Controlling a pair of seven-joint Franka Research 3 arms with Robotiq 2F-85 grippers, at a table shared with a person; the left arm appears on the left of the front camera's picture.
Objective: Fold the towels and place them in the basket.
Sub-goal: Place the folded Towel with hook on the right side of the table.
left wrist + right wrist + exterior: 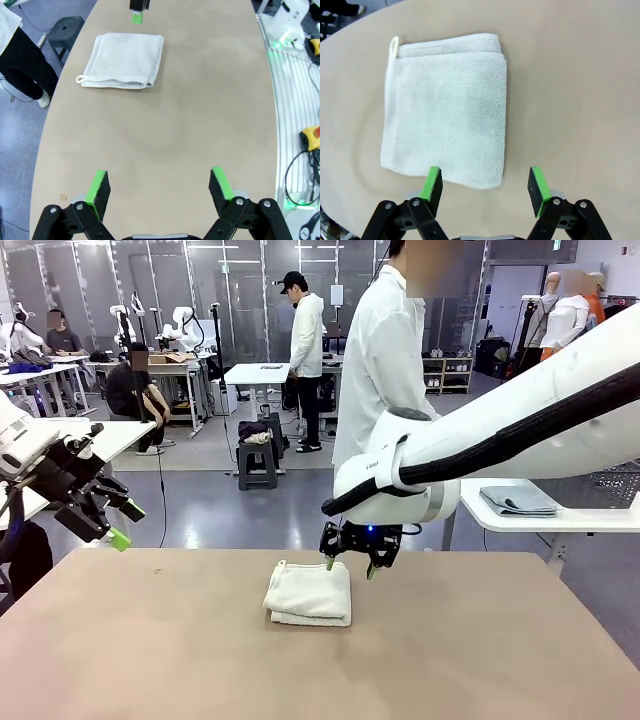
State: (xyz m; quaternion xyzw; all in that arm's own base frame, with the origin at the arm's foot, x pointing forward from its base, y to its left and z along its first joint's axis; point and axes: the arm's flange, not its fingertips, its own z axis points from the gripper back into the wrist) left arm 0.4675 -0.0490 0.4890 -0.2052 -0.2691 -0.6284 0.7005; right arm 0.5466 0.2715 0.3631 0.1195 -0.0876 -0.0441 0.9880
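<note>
Between the right gripper's (485, 172) fingers lay bare table (150, 640) and one edge of the folded off-white towel (447, 110). In the right wrist view the towel spread ahead of the fingers. Its near edge ran from past the left-hand pad to a corner between the two pads, and the right-hand pad stood over bare table. A small loop sat at the towel's far corner, on the left-hand pad's side. The fingers stood well apart and gripped nothing.

From the front, the right gripper (350, 565) pointed down at the towel's (310, 592) far edge, its arm reaching in across the middle of the table. A person (385, 360) in a white coat stood beyond it.

The left gripper (127, 524) hung off to the left of the table, raised and tilted, its fingers wide apart and empty. In the left wrist view the towel (124, 60) lay far ahead of those fingers (159, 175), toward the left-hand one, with open table between. One green pad of the right gripper showed just past the towel.

A blue-grey towel (517, 500) lay folded on a white side table (560, 522) behind the right arm. The dark mesh thing (600, 485) beside it was probably the basket.
</note>
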